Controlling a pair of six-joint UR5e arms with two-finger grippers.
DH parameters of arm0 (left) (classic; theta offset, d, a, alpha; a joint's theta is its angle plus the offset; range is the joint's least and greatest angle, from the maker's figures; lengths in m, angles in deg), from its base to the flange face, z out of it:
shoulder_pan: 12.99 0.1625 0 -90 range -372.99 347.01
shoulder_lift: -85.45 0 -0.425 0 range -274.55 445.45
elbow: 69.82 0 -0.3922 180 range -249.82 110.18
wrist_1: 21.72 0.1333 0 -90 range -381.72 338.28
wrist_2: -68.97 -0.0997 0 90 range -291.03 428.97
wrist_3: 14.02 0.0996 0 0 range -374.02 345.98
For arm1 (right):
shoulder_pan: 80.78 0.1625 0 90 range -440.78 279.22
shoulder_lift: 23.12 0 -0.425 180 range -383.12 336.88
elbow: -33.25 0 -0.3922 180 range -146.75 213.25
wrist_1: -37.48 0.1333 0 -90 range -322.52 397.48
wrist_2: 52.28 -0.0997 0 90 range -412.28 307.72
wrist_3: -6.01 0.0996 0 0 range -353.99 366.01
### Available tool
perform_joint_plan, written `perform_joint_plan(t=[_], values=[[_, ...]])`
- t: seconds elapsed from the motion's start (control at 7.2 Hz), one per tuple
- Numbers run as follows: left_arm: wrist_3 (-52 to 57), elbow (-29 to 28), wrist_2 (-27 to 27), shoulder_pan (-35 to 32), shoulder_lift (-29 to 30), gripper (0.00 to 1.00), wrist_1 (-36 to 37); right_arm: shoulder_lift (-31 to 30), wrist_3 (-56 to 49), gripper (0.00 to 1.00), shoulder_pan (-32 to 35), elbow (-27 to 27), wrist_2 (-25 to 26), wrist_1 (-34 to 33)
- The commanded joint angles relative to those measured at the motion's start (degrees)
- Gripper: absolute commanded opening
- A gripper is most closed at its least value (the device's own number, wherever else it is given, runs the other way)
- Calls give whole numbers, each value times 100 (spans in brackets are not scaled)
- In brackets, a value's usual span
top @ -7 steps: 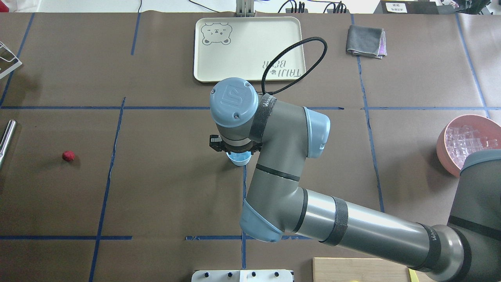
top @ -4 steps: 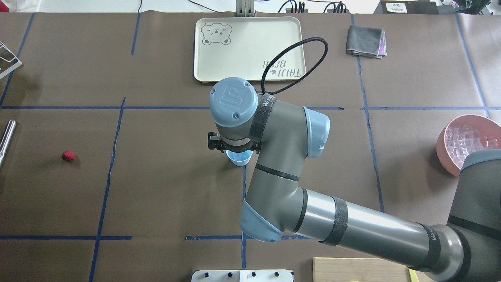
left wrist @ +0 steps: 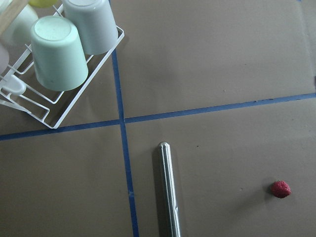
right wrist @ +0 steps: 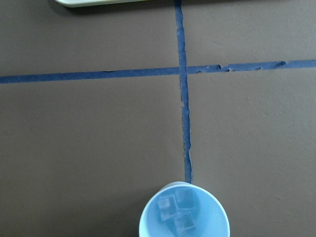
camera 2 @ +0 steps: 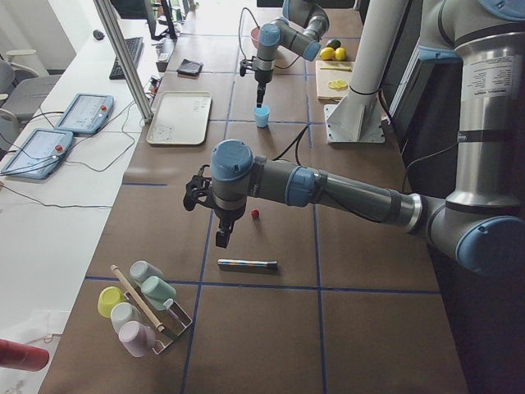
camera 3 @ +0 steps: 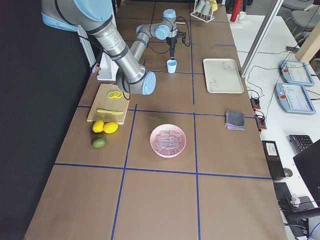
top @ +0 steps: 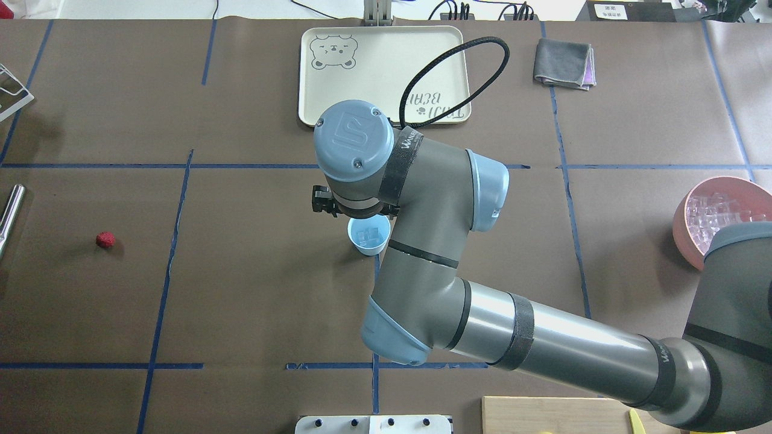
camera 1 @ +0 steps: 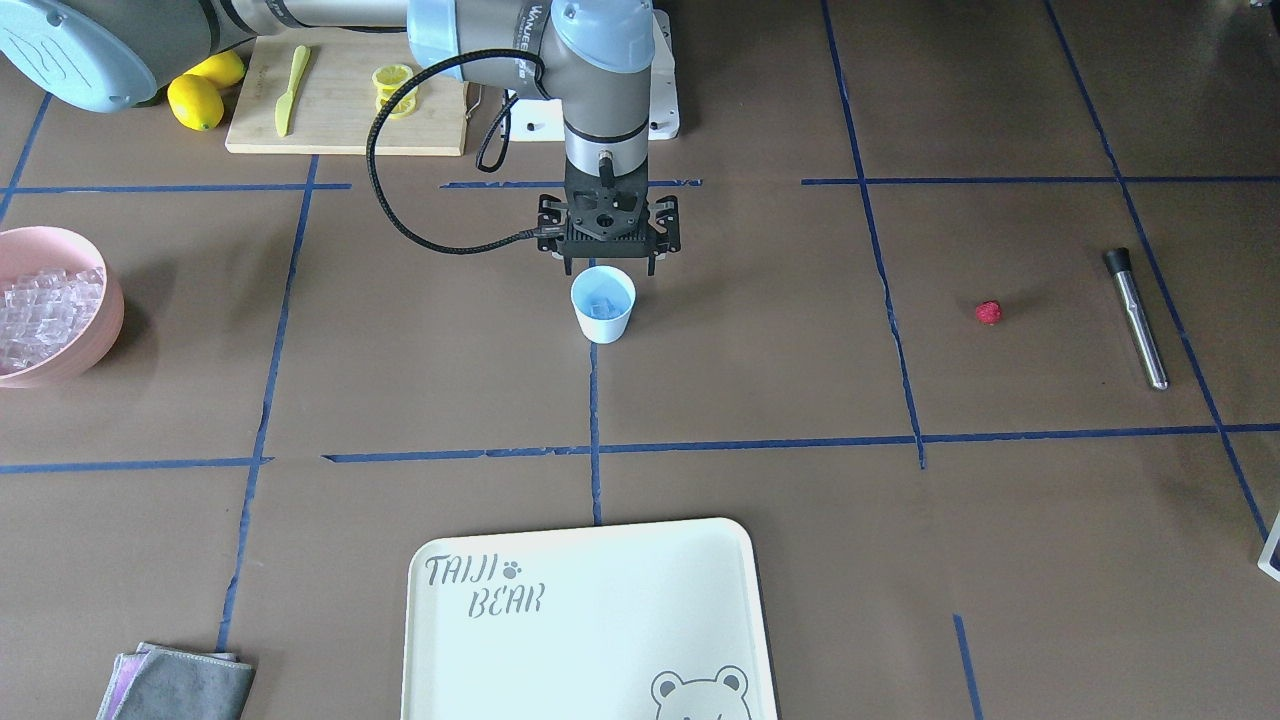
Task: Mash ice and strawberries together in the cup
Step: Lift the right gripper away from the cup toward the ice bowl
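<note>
The light-blue cup (top: 369,235) stands upright at the table's middle and holds a few ice cubes (right wrist: 175,212). My right gripper (camera 1: 608,268) hangs just above and behind the cup (camera 1: 603,305), its fingers apart and empty. The small red strawberry (top: 105,240) lies alone on the table far to the left, and shows in the left wrist view (left wrist: 281,189). My left gripper (camera 2: 221,238) shows only in the exterior left view, hanging over the table near the strawberry (camera 2: 255,214); I cannot tell whether it is open or shut.
A metal muddler rod (left wrist: 169,192) lies next to the strawberry. A pink bowl (top: 684,223) of ice cubes stands at the right edge. A cream tray (top: 383,72) and folded grey cloth (top: 564,62) lie at the back. A cup rack (left wrist: 59,94) stands far left.
My right wrist has risen and shifted back toward the tray, uncovering the whole mouth of the cup with ice inside. The cup and strawberry have not moved.
</note>
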Motion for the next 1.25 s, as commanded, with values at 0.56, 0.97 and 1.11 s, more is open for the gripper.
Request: perform_joint_plan(t=[0.56, 0.97, 1.11], values=[[-4600, 507, -1156, 2518, -280, 99, -2427, -1379, -2104, 100, 1942, -1933, -1227, -981], [-5669, -26, -2404, 3600, -306, 99, -3455, -2513, -3862, 100, 3261, -2374, -2274, -911], [-6028, -586, -2599, 3829, -307, 99, -4321, -2795, -4216, 100, 3474, -2445, -2356, -911]])
